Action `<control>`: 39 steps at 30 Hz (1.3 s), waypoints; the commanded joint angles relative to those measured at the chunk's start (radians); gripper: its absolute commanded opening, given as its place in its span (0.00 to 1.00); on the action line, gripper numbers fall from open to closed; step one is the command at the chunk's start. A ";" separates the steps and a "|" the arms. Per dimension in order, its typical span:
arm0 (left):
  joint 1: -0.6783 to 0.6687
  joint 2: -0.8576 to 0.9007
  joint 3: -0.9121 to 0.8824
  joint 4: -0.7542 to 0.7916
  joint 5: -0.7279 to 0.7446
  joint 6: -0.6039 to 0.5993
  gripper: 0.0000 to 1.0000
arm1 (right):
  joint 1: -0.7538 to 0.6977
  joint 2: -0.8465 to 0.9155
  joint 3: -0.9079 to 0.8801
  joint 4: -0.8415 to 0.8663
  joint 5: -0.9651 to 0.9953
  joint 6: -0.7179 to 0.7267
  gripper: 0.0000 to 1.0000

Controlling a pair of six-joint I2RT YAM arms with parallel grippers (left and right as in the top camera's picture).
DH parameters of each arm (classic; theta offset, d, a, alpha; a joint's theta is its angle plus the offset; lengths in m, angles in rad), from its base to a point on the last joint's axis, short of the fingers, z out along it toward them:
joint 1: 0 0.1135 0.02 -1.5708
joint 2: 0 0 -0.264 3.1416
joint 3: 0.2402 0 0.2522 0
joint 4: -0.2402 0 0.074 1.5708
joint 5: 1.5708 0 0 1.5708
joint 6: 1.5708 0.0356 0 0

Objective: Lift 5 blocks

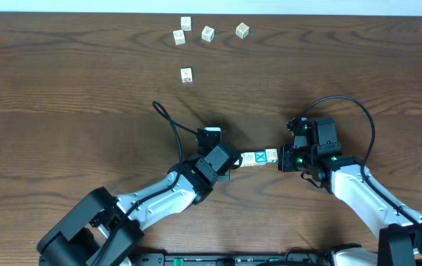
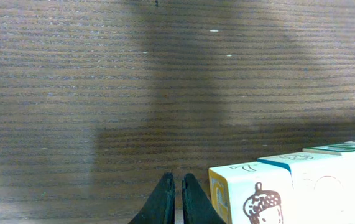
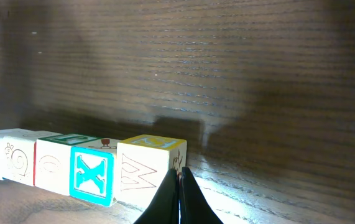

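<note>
Evidently the row of five blocks [image 1: 259, 157] is the thing to lift, and it runs end to end, with the wooden table [image 1: 63, 89] below. At one end of the row is the acorn block [image 2: 256, 199], at the other end the yellow-topped block [image 3: 146, 163], and the blue X block [image 3: 92, 175] is next to that one.

I judge these cubes to be light, hard and smooth, so one alone is easy, but five together are not one piece. Only pressure along the row can keep them together. The places to take hold are the two outer end faces, in the middle of each face. If the push is too high, too low or not straight, I think the row will bend at a joint and fall apart.

Just beside the acorn end is the left gripper [image 2: 176, 199], its claw pressed together and pinching nothing. At the yellow end the right gripper [image 3: 178, 198] is also pressed together, and its tips seem to touch that block. Whether the row is already off the table, I cannot tell.

Well apart from the row, toward the far edge, five loose cubes [image 1: 208, 33] are scattered.
</note>
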 commanded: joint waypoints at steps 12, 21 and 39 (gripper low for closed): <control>-0.003 0.013 -0.010 0.008 0.003 -0.059 0.07 | 0.006 0.004 -0.007 -0.005 0.032 -0.003 0.01; -0.003 0.013 -0.010 0.009 0.040 -0.074 0.07 | 0.006 0.004 -0.007 -0.017 0.092 -0.003 0.01; -0.003 0.013 -0.010 0.012 0.035 -0.074 0.07 | 0.007 0.009 0.019 0.089 0.040 -0.007 0.01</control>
